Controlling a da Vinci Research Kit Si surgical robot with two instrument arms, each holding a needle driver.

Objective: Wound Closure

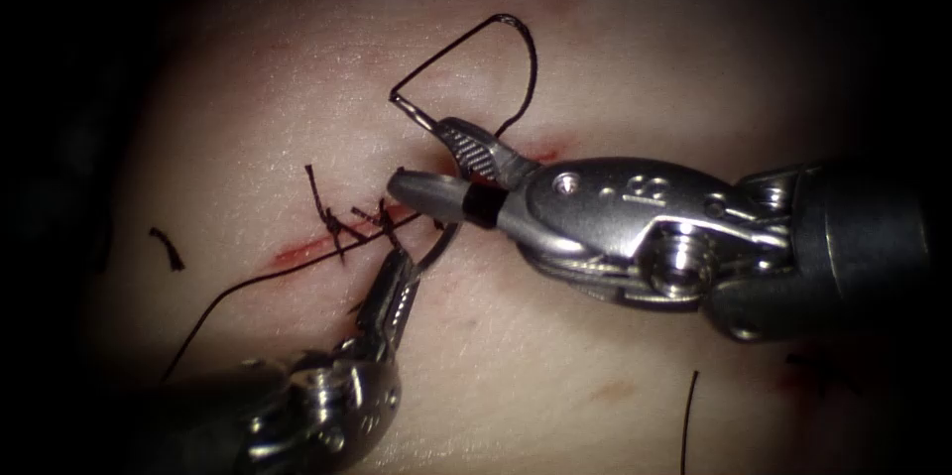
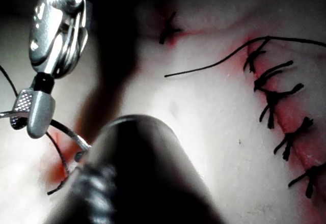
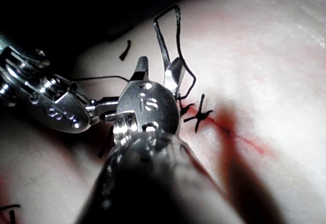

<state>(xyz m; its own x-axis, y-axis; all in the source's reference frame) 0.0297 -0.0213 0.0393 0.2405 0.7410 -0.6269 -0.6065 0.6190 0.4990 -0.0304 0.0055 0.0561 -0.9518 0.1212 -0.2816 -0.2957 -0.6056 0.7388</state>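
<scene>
Pretty cramped around the middle of the cut [image 1: 317,247]. The right gripper [image 1: 426,153] comes in from 3 o'clock with its jaws spread, and the left gripper [image 1: 397,272] pokes up from 6 o'clock, holding the needle [image 1: 441,242] just beneath it, so there's barely a gap between them. A thread [image 1: 496,59] loop arches over at 12 o'clock, knot tails [image 1: 332,217] stick up at 9, and another strand trails off toward 8. Bare tissue [image 1: 248,88] at 10 to 11 o'clock looks wide open; also the stretch around 5.
</scene>
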